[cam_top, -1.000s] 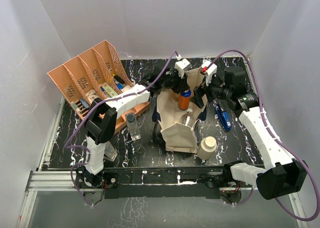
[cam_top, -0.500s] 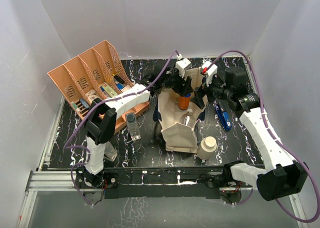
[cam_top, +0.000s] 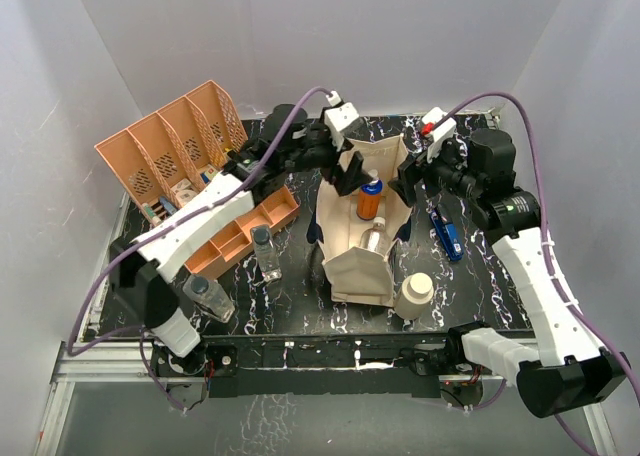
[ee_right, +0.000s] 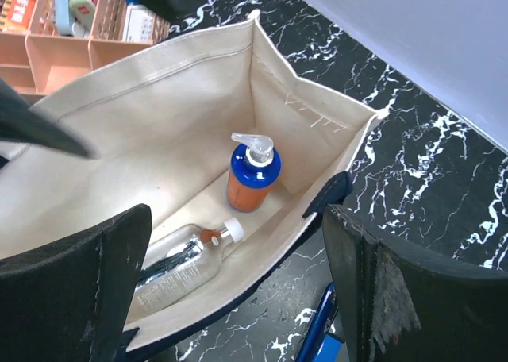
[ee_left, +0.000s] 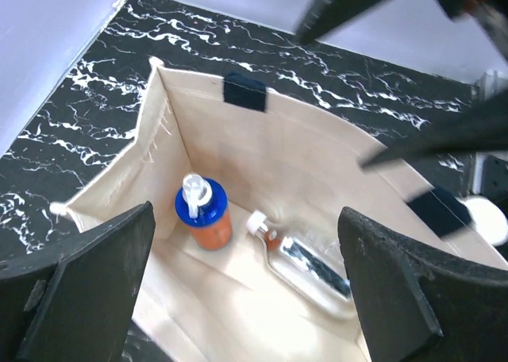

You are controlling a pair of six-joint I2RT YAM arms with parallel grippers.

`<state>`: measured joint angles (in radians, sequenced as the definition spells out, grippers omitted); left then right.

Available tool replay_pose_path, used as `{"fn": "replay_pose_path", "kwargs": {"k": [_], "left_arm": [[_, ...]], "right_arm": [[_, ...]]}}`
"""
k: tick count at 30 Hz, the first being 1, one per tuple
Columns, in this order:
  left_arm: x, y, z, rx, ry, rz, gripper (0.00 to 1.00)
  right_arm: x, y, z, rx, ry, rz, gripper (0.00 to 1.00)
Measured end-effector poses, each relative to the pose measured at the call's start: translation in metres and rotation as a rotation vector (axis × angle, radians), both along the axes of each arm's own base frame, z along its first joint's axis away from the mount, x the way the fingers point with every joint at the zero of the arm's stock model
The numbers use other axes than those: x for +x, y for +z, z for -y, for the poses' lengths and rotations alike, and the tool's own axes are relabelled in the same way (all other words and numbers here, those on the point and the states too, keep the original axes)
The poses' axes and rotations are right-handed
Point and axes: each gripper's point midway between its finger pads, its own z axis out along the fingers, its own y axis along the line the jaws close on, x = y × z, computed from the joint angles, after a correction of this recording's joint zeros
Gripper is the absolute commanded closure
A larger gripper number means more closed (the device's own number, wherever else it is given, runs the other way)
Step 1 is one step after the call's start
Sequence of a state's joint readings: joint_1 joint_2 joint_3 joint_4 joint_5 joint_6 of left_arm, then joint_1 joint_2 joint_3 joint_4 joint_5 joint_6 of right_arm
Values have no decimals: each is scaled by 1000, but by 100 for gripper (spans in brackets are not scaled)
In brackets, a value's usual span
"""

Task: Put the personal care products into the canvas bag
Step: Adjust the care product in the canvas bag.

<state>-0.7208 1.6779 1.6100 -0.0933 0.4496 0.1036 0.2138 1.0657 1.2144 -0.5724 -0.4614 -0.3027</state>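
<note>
The black marbled counter (cam_top: 470, 266) is carrying everything, and the canvas bag (cam_top: 360, 261) is standing in the middle of it with its mouth gaping upward. It is looking soft and a little slumped to me, so any tug on its rim is likely to fold or tip it.

Both arms are reaching over that same opening, which is where I am expecting trouble. The left hand (cam_top: 352, 176) is hanging above the mouth with its fingers spread wide and nothing between them. The right hand (cam_top: 408, 188) is hovering at the bag's right edge, equally wide and empty. Pulling away carelessly, either one is risking clipping the other, or catching a navy handle (ee_left: 244, 90) and dragging the bag over.

Inside, an orange pump bottle (cam_top: 369, 200) is standing upright and a clear bottle (cam_top: 373, 239) is lying beside it; a jolt is liable to topple the upright one.

Outside, a cream cylinder (cam_top: 414, 296) is waiting just beside the bag's near end. A dark-capped bottle (cam_top: 265, 253) is standing near the orange tray (cam_top: 180, 146). A second dark-capped bottle (cam_top: 208, 298) is leaning close to the left arm's base, where a swinging elbow could knock it flat.
</note>
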Motion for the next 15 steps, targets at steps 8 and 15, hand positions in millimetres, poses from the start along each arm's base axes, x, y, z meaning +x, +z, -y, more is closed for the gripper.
{"fn": "replay_pose_path", "kwargs": {"k": [8, 15], "left_arm": [[-81, 23, -43, 65, -184, 3, 6], [-146, -19, -38, 218, -418, -119, 13]], "right_arm": [[1, 14, 0, 30, -21, 17, 13], [8, -7, -18, -35, 143, -21, 16]]}}
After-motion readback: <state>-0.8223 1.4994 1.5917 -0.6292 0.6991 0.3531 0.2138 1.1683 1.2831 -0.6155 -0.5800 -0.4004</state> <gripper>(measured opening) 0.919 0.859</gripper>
